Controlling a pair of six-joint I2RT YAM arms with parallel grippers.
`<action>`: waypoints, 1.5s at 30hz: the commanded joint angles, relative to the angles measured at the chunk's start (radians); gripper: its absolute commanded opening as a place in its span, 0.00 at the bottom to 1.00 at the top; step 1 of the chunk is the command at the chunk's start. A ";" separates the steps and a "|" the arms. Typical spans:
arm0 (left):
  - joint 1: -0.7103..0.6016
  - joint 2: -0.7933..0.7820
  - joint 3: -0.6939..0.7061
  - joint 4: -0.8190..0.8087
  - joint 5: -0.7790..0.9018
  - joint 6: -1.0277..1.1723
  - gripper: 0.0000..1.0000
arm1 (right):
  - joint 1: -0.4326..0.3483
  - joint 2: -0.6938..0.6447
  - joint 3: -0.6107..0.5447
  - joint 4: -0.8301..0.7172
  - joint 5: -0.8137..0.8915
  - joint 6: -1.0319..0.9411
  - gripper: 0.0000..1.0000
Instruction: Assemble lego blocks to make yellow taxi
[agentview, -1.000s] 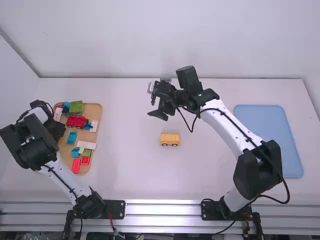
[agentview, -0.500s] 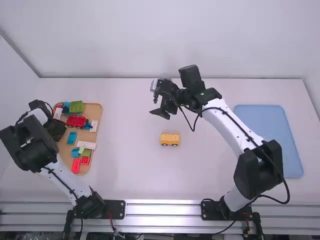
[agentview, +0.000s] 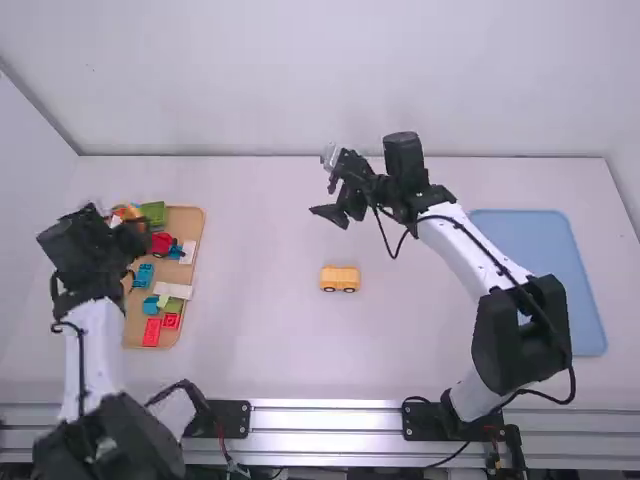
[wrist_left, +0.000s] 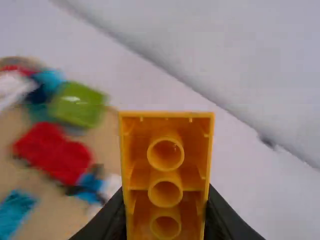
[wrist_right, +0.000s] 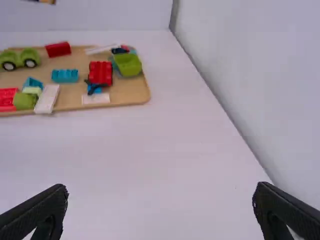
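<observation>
Wheeled yellow plastic chassis (agentview: 340, 279) stands within the white bench's edges (agentview: 290, 392). Left end effector (wrist_left: 165, 212) grasps hollow yellow plastic block (wrist_left: 192, 182); mounting apparently remains. Right end effector (wrist_right: 161, 210): released.

No readable text, label, brand, number or sign.
</observation>
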 joint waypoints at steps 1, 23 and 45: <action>-0.111 -0.089 -0.077 0.031 0.299 0.186 0.02 | -0.008 -0.016 -0.065 0.071 -0.146 0.135 0.99; -0.763 0.222 -0.140 0.666 0.468 0.346 0.02 | -0.013 -0.016 -0.163 0.187 -0.743 0.115 0.80; -0.764 0.352 -0.140 0.900 0.488 0.227 0.99 | -0.019 -0.022 -0.162 0.201 -0.381 0.185 0.13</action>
